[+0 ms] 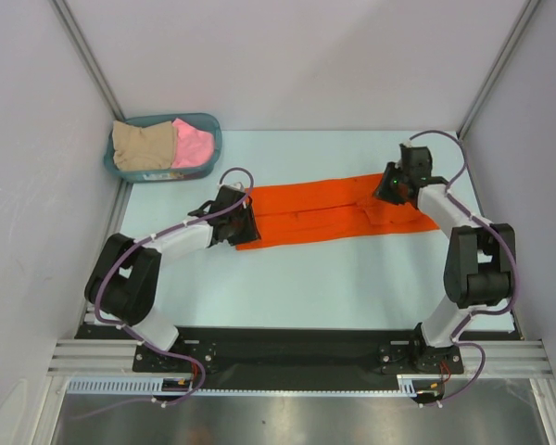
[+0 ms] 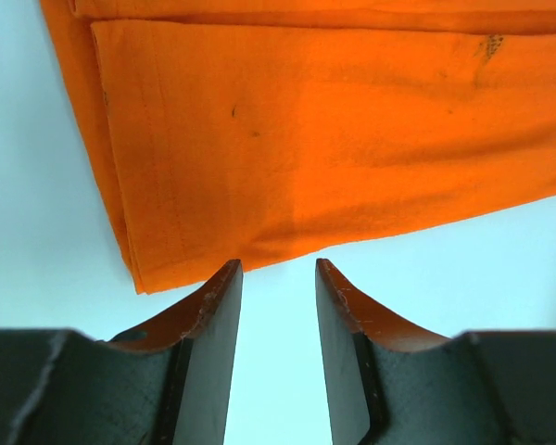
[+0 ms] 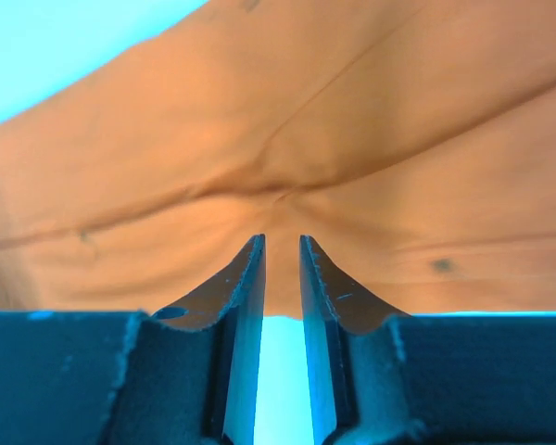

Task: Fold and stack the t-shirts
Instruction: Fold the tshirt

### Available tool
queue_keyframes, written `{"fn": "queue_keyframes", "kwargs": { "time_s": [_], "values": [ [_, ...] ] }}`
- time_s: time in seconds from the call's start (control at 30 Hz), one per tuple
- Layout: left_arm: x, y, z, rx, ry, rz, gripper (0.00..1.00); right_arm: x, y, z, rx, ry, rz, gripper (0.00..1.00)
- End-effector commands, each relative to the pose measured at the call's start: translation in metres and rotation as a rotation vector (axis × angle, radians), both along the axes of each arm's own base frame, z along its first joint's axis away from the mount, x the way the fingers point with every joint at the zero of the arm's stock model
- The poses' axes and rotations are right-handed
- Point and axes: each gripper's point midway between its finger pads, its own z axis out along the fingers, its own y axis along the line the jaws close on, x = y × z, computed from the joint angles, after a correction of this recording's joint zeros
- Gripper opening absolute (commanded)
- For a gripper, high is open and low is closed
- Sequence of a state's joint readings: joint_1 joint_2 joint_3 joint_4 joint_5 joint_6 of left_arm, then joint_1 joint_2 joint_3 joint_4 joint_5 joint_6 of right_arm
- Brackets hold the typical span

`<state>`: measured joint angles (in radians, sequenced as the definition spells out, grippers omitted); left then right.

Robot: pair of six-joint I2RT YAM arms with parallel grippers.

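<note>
At the bottom of the top view the two arms are bolted on, and the pale table (image 1: pixel 334 278) lies in front of them. A bit farther up, in the middle of the frame, lies the orange shirt (image 1: pixel 324 213). It is flat on the table, folded into a long strip that runs from left to right. The left claw (image 1: pixel 244 221) is at the strip's left end. In its own view the left claw (image 2: pixel 278 269) is let go, with its fingers apart and only table between them. The corner of the shirt (image 2: pixel 334 139) sits just past the tips. The right claw (image 1: pixel 389 190) is over the strip's right end. In its own view the right claw (image 3: pixel 283 241) has a thin gap between its fingers, so it looks let go too. The shirt (image 3: pixel 352 139) puckers into creases right at the tips. Farthest away, in the upper left, is the basket (image 1: pixel 213 139), with a pink shirt (image 1: pixel 193 144) and a beige shirt (image 1: pixel 144 144) in it. The orange shirt looks light, soft and floppy. It will sag and wrinkle if pinched in the middle. I think it is best to grab both layers at the end corners, near the edge, and lift both ends together.
</note>
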<state>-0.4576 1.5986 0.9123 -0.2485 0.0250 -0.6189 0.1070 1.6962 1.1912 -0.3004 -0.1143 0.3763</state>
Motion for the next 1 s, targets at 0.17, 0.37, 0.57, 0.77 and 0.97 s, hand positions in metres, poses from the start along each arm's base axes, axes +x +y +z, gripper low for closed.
{"fn": "queue_keyframes", "kwargs": {
  "time_s": [0.17, 0.37, 0.57, 0.77, 0.97],
  "values": [
    [-0.004, 0.003, -0.007, 0.010, 0.000, -0.027, 0.47, 0.010, -0.052, -0.023, 0.005, 0.015, -0.067, 0.26],
    [-0.006, 0.004, -0.007, 0.014, -0.009, -0.039, 0.50, 0.008, -0.108, -0.033, -0.093, 0.045, -0.227, 0.25],
    [-0.006, -0.003, -0.006, -0.017, 0.000, -0.059, 0.49, -0.009, -0.147, -0.032, -0.215, 0.050, -0.370, 0.12],
    [-0.007, -0.007, 0.000, -0.041, -0.002, -0.071, 0.48, -0.025, -0.156, -0.040, -0.220, 0.087, -0.435, 0.04],
    [-0.007, -0.009, 0.006, -0.051, -0.011, -0.079, 0.48, -0.023, -0.168, -0.058, -0.229, 0.108, -0.483, 0.09]
  ]
}}
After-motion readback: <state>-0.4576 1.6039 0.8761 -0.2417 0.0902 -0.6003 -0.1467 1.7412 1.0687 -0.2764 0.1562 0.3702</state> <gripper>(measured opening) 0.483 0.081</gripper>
